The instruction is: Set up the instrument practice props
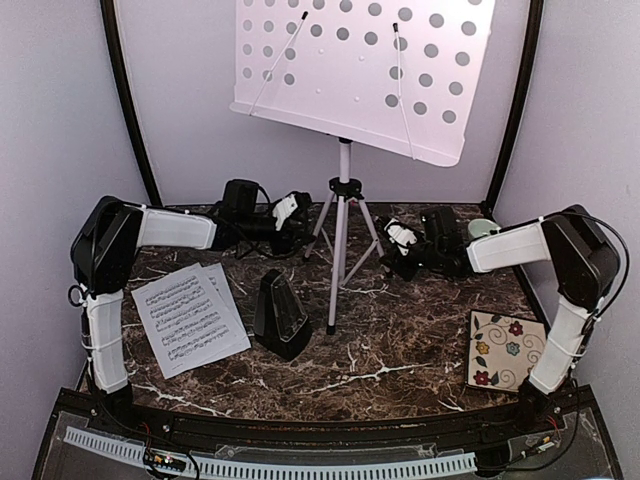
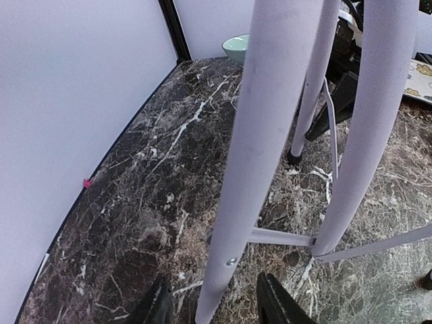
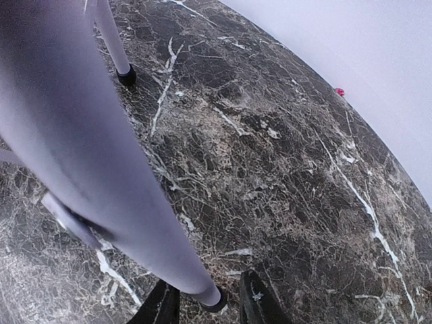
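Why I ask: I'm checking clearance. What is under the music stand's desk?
Under the desk: the silver pole and three tripod legs on the marble table, with the left gripper and right gripper each straddling a leg. The pole's top joint is hidden behind the desk.

One white music stand (image 1: 365,75), standing on three legs (image 1: 334,290). Left of the stand: two printed music sheets (image 1: 188,318) and one black metronome (image 1: 281,314). Right of the stand: one floral tile (image 1: 506,350) and one pale green bowl (image 1: 483,228). Two robot arms flank the stand, a left arm (image 1: 105,335) and a right arm (image 1: 562,340).
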Robot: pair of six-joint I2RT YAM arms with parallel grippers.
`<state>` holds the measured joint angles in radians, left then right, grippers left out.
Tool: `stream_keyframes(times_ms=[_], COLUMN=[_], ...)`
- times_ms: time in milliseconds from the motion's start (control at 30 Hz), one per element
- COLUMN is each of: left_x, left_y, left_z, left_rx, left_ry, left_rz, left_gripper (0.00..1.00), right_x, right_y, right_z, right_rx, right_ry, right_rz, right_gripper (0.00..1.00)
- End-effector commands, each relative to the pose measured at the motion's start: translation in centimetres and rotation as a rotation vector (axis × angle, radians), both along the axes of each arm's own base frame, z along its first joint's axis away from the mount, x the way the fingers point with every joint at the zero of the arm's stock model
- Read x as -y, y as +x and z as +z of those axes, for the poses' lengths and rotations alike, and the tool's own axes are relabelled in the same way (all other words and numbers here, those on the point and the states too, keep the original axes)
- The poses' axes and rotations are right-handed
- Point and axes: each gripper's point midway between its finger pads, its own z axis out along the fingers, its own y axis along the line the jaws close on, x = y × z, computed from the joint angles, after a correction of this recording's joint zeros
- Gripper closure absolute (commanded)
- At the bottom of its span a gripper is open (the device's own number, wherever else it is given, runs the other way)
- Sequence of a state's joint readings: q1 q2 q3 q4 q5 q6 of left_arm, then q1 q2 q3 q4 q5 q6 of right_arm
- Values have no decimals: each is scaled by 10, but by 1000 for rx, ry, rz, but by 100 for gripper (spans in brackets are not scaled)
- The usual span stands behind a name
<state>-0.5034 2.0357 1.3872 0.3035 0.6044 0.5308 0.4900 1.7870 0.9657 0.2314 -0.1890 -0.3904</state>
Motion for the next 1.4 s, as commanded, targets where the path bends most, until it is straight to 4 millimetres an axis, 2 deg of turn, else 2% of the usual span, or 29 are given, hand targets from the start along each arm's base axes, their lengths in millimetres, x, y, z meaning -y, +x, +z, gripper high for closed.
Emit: stream_keyframes(times_ms=[0, 100, 233, 500, 567, 667, 733, 933, 1100, 1200, 1367], left_x=[10, 12, 10, 14, 15, 15, 15, 17, 19, 18, 17], left_y=[-2, 2, 15, 29, 31, 32, 32, 30, 27, 27, 27], left_z=[3, -5, -11, -11, -10, -9, -9, -11, -13, -13, -13], left_rx=[1, 11, 73, 115, 115, 116, 116, 101, 92, 90, 91], left_ry=[-9, 15, 60, 72, 66, 63, 65, 55, 48, 54, 62], left_rz=[-40, -29, 27, 41, 46, 50, 50, 49, 48, 56, 61], left_gripper=[55, 56, 63, 75, 77, 77, 78, 78, 80, 82, 83], right_x=[0, 1, 3, 13, 13, 6, 2, -7, -13, -13, -1], right_y=[16, 19, 25, 38, 39, 32, 28, 23, 34, 29, 10], right_z=[13, 11, 13, 21, 23, 28, 26, 14, 12, 9, 17], right_rx=[69, 67, 80, 108, 102, 90, 82, 70, 74, 65, 90], right_ry=[-19, -28, -44, -60, -43, -6, 11, 13, 14, 1, -36], right_rz=[-27, -30, -45, -67, -56, -14, 7, 43, 35, 52, 58], right_gripper=[71, 75, 80, 86, 81, 64, 59, 54, 53, 53, 53])
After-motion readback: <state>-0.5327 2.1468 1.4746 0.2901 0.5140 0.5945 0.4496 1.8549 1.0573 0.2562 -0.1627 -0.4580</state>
